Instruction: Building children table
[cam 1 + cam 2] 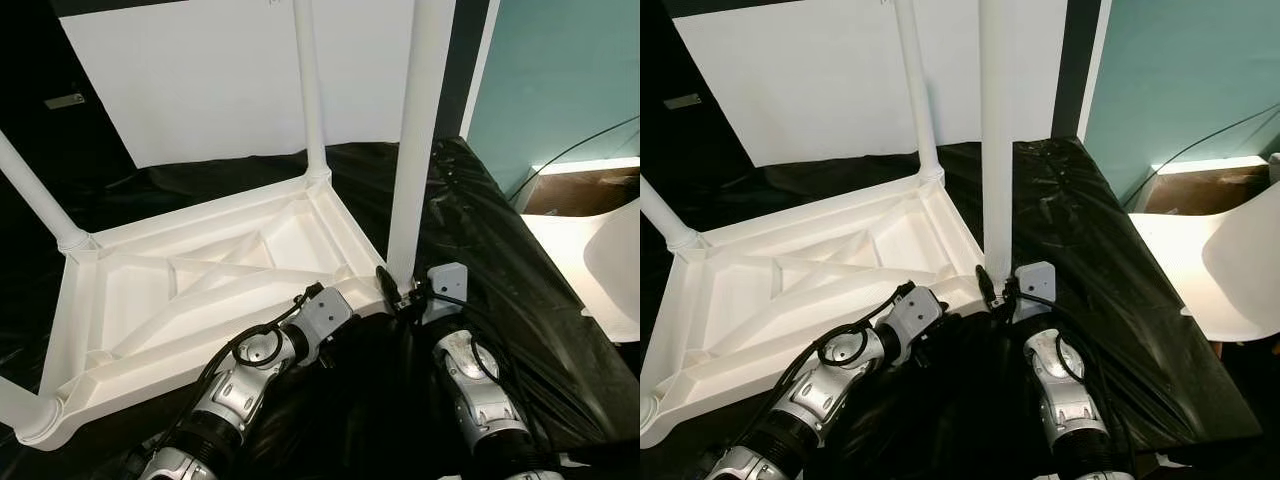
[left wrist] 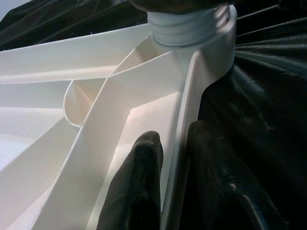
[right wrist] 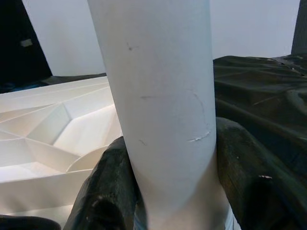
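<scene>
Right gripper (image 3: 168,191) has its two black fingers (image 3: 108,187) clamped on either side of the nearest white table leg (image 1: 415,150), low down just above where the leg meets the tabletop corner, so it's pinching that leg and the leg stands upright out of the corner. Left gripper (image 2: 175,177) is right beside that same leg, its fingers (image 2: 139,182) straddling the raised rim of the upside-down white tabletop (image 1: 200,290), one finger inside the rim and one outside on the black sheet, so it's pinching the rim itself. From the left wrist you can see the ribbed white collar (image 2: 187,28) at the leg's base sitting in the corner socket. The tabletop lies underside up, with its diagonal ribs showing, on a black plastic sheet (image 1: 1080,240) that covers the surface it sits on. Going out from the gripped leg: a second leg (image 1: 310,90) stands at the far corner of the same edge, a third leg (image 1: 35,195) leans out of the far corner on the robot's left, and a fourth corner socket (image 1: 35,415) is at the near left. Behind the table is a white board (image 1: 220,70), and off past the gripped leg on the robot's right there's a teal wall (image 1: 570,70) and a white chair (image 1: 1230,270)
</scene>
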Robot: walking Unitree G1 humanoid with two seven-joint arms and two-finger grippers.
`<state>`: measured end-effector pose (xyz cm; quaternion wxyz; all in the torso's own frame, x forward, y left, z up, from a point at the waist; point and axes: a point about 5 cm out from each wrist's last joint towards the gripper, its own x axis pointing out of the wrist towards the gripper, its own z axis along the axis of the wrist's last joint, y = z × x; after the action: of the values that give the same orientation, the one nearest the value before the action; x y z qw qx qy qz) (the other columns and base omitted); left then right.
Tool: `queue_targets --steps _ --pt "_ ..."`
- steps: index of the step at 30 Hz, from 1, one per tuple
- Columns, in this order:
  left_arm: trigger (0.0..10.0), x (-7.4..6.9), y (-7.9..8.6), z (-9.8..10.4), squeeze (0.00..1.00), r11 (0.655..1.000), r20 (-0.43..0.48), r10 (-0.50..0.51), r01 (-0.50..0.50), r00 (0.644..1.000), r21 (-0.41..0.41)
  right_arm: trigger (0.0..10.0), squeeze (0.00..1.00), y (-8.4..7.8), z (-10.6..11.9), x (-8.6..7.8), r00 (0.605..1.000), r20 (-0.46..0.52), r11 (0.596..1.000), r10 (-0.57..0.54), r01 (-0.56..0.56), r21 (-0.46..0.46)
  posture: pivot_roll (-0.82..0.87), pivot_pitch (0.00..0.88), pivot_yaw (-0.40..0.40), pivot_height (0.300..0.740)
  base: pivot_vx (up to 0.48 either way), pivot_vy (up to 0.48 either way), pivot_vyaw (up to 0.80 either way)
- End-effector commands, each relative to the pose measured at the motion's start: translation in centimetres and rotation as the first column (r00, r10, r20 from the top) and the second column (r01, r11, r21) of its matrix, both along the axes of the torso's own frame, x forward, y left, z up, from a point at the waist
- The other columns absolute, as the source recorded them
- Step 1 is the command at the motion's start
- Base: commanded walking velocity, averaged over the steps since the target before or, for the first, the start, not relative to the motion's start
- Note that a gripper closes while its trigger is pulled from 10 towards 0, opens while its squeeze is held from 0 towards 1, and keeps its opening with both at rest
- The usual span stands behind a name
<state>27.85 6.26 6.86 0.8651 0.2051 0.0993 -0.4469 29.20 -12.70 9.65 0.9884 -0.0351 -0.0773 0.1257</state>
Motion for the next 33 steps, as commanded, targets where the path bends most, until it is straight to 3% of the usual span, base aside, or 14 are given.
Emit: queue_targets --steps 1,3,4,10,11,14,17,18,19,23,24,25,26,33 --pt "10.0 -3.1 1.3 -5.6 0.0 0.986 -0.231 -0.016 0.055 0.973 0.16 5.2 0.0 -0.5 0.9 0.5 0.998 0.024 0.998 -0.061 0.06 0.011 -0.06 0.0 0.025 0.74 0.0 0.0 0.0" --pt "10.0 -3.1 1.2 -5.6 0.0 0.986 -0.23 -0.014 0.052 0.973 0.158 5.2 0.0 -0.3 0.7 0.3 0.999 0.014 0.999 -0.052 0.052 0.006 -0.06 0.0 0.025 0.74 0.0 0.0 0.0" --pt "10.0 -3.1 1.1 -5.6 0.0 0.987 -0.23 -0.013 0.05 0.973 0.156 10.0 1.0 0.1 0.6 0.1 1.0 0.003 1.0 0.014 -0.014 0.011 -0.07 0.0 0.023 0.74 0.0 0.0 0.0" --pt "10.0 -3.3 0.8 -5.7 0.0 0.987 -0.232 -0.016 0.053 0.972 0.151 10.0 1.0 0.2 0.5 0.3 0.972 -0.042 0.971 0.233 -0.235 -0.038 -0.08 0.0 0.018 0.74 0.0 0.0 0.0" --pt "10.0 -3.3 0.7 -5.7 0.0 0.987 -0.233 -0.019 0.055 0.972 0.15 10.0 0.0 -0.2 0.7 0.5 0.958 -0.044 0.956 0.282 -0.284 -0.066 -0.09 0.0 0.016 0.74 0.0 0.0 0.0" --pt "10.0 -3.3 0.5 -5.7 0.0 0.988 -0.233 -0.022 0.058 0.972 0.145 10.0 0.0 -0.8 1.0 0.7 0.94 -0.048 0.935 0.337 -0.341 -0.101 -0.09 0.0 0.016 0.74 0.0 0.0 0.0" --pt "10.0 -3.3 0.1 -5.6 0.0 0.989 -0.232 -0.028 0.061 0.972 0.138 10.0 0.0 -2.0 1.4 1.2 0.877 -0.124 0.864 0.465 -0.48 -0.154 -0.1 0.0 0.012 0.74 0.0 0.0 0.0" --pt "10.0 -3.3 0.1 -5.6 0.0 0.989 -0.232 -0.028 0.061 0.972 0.138 10.0 0.0 -2.0 1.4 1.2 0.877 -0.124 0.864 0.465 -0.48 -0.154 -0.1 0.0 0.012 0.74 0.0 0.0 0.0" --pt "10.0 -3.3 -0.1 -5.6 0.0 0.989 -0.232 -0.029 0.062 0.972 0.134 10.0 0.0 -2.6 1.5 1.5 0.846 -0.167 0.83 0.505 -0.53 -0.176 -0.1 0.0 0.009 0.74 0.0 0.0 0.0" --pt "10.0 -3.4 -0.1 -5.7 0.0 0.99 -0.235 -0.028 0.061 0.972 0.131 9.6 0.0 -3.9 1.8 2.2 0.788 -0.275 0.773 0.551 -0.606 -0.189 -0.09 0.0 0.006 0.74 0.0 0.0 0.0" --pt "10.0 -3.4 -0.1 -5.7 0.0 0.99 -0.235 -0.027 0.06 0.972 0.131 3.3 0.0 -4.1 1.9 2.3 0.781 -0.287 0.765 0.555 -0.614 -0.193 -0.09 0.0 0.006 0.74 0.0 0.0 0.0" --pt "10.0 -3.4 -0.1 -5.7 0.0 0.99 -0.235 -0.027 0.06 0.972 0.131 3.3 0.0 -4.1 1.9 2.3 0.781 -0.287 0.765 0.555 -0.614 -0.193 -0.09 0.0 0.006 0.74 0.0 0.0 0.0" --pt "10.0 -3.4 -0.1 -5.7 0.0 0.99 -0.234 -0.025 0.058 0.972 0.132 0.0 0.0 -4.3 2.1 2.5 0.771 -0.294 0.755 0.565 -0.626 -0.195 -0.09 0.0 0.007 0.74 0.0 0.0 0.0" --pt "10.0 -3.1 0.2 -5.5 0.0 0.989 -0.227 -0.022 0.054 0.974 0.136 0.0 0.0 -4.8 2.4 2.9 0.741 -0.322 0.726 0.59 -0.661 -0.191 -0.09 0.0 0.018 0.74 0.0 0.0 0.0"
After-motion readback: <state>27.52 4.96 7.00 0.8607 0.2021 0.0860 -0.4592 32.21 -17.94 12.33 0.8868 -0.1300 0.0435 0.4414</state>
